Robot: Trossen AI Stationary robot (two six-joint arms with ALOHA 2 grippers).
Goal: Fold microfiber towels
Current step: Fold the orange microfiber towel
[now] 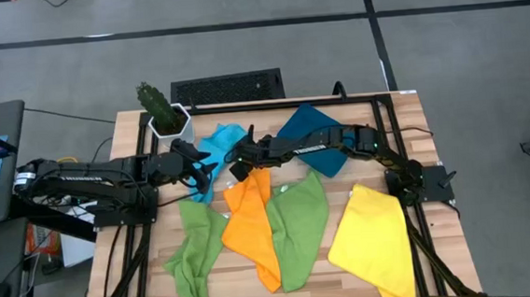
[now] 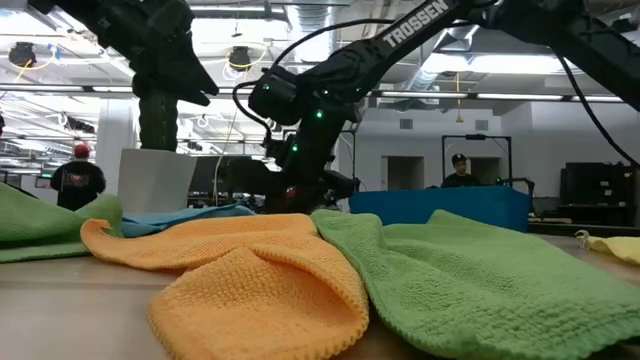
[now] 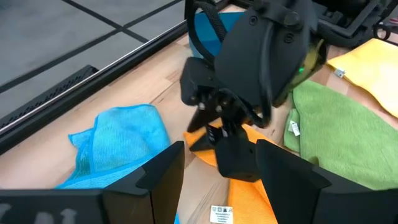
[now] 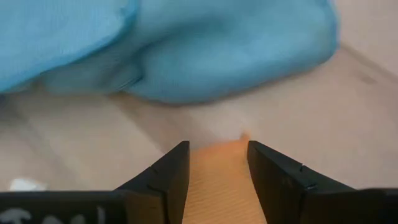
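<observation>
Right gripper (image 4: 217, 163) has its fingers apart, with a corner of the orange towel (image 4: 219, 186) lying between them on the wooden table (image 4: 81, 149). Just past those fingers lies the light blue towel (image 4: 186, 43). Left gripper (image 3: 219, 167) is close by, facing the right one, its fingers apart with nothing between them. Beside the orange towel lie two green towels (image 1: 196, 254) (image 1: 300, 223), and the yellow towel (image 1: 373, 242) is farther off.

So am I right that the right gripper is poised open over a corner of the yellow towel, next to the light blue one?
Not quite: the right gripper is open over a corner of the orange towel, not the yellow towel. The right wrist view shows this, with the light blue towel beside it.
</observation>
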